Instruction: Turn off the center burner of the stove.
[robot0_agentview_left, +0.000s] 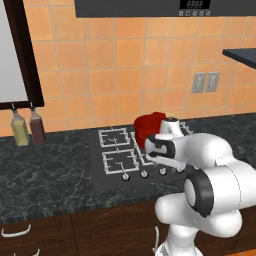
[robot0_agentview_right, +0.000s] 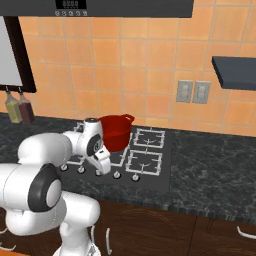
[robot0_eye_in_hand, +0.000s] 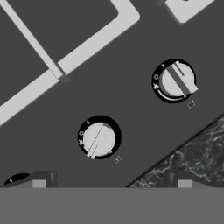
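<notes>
On the dark table, stove sits against the tiled wall, red pot on its center burner. Claw hovers over the front knob row, open wide, holding nothing. Nearer knob lies just ahead between the fingertips, its bar slanted; second knob farther off. No legible writing.

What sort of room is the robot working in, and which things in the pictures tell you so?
A kitchen, rendered: a black stove set into a dark stone counter, a red pot on its grates, and a tiled orange wall behind.
</notes>
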